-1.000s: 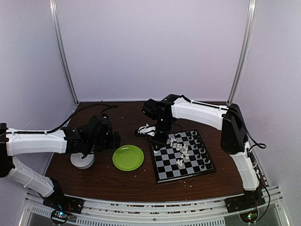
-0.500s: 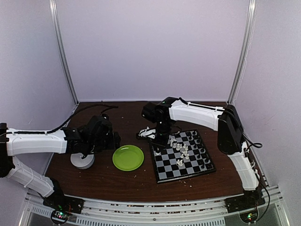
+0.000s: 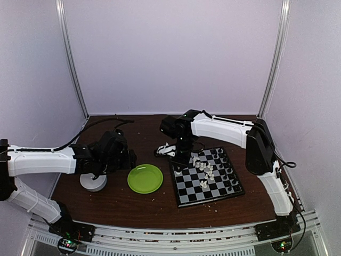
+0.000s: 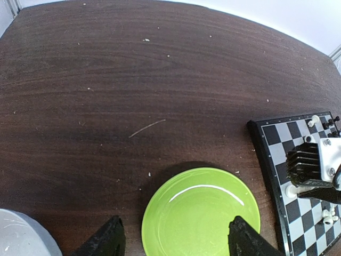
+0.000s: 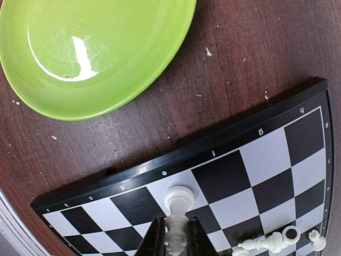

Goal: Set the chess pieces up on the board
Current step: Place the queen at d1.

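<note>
**Right jaws grip white piece [image 5: 177, 207] at board's [image 3: 186, 193] edge**

Seen from above, the right jaws hang at the board's 10 o'clock corner, closed on the white piece. The wrist view shows its round base over a light square in the edge row that faces the plate [image 3: 145, 178]. Whether the base touches the square cannot be told.

The board lies at about 4 o'clock on the table [image 3: 117, 205], turned slightly askew. Other white pieces [image 3: 205, 169] sit in a loose cluster around its middle, at least one on its side. Black pieces [image 3: 230, 172] line its 3 o'clock edge.

The green plate sits at the board's 9 o'clock, just beside it but not touching. The left jaws hover at the plate's 10 o'clock, spread wide and holding nothing. A pale round dish [image 3: 93, 183] rests at the plate's 9 o'clock, under the left arm [image 3: 42, 160]. Pale crumbs [image 4: 145, 40] dot the dark wood.
</note>
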You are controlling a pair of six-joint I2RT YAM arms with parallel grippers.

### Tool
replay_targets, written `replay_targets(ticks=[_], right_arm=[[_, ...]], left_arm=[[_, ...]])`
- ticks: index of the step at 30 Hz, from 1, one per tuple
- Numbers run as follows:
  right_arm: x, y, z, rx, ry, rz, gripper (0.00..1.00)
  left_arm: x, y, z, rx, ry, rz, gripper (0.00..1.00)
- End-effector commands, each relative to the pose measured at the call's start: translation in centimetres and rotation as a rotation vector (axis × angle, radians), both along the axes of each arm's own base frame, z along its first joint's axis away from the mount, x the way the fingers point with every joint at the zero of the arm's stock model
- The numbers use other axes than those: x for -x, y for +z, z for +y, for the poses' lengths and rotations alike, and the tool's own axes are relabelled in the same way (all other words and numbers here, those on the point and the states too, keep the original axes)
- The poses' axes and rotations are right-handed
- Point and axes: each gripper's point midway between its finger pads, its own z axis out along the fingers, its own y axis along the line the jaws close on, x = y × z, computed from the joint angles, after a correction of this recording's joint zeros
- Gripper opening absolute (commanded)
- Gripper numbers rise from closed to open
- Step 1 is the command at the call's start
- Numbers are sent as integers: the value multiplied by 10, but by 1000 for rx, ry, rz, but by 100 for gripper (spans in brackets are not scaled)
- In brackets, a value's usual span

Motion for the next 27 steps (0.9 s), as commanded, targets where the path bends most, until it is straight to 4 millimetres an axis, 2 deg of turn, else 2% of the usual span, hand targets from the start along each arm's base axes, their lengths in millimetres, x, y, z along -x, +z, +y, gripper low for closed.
replay_targets(ticks=[1,10,15,17,20,23,27], right_arm=[[1,-1,0,16,4,-1,15],[4,-5,3,2,-2,20,16],[3,-5,3,2,-7,18,22],[3,-1,3,-2,-9,12,29],[1,16,2,-20,-14,-12,34],[0,46,-1,-69,-21,-33,37],[-5,80,-17,-124,-37,-40,40]], left_arm=[[-5,3,-1,-2,4,-15,68],[-4,1,-2,3,0,-9,68],[-3,-1,-2,9,-3,-6,68],[-3,-1,-2,10,-7,-6,68],[-3,-1,-4,12,-10,-5,68],[-4,1,-7,15,-20,-6,68],[-6,7,-10,3,-41,-14,68]])
